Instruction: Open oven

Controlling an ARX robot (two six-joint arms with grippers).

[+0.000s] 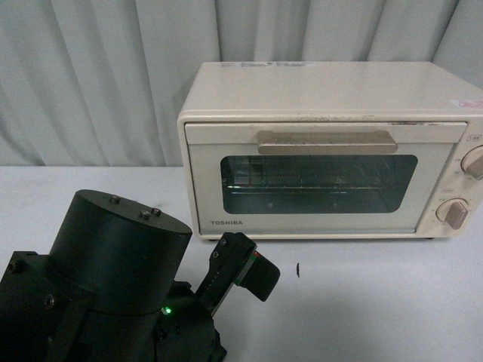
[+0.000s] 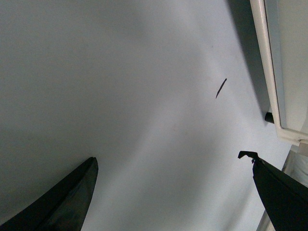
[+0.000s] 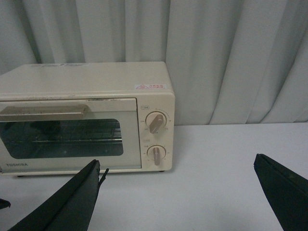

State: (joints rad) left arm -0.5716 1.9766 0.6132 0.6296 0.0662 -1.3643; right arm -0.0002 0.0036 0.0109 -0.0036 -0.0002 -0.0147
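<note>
Pale curtain (image 1: 113, 75) hangs behind a white table (image 1: 377, 302), where the oven (image 1: 324, 98) stands at the back, right of centre in the front view. Its door is shut, with the bar handle (image 1: 324, 142) across the top of the glass and two knobs (image 1: 456, 213) on its right side. The left gripper (image 2: 173, 192) is over the table in front of the oven's left part, near a small dark mark (image 2: 221, 88), fingers spread wide around nothing, and the right gripper (image 3: 178, 192) faces the oven front from well back, likewise spread and holding nothing.
</note>
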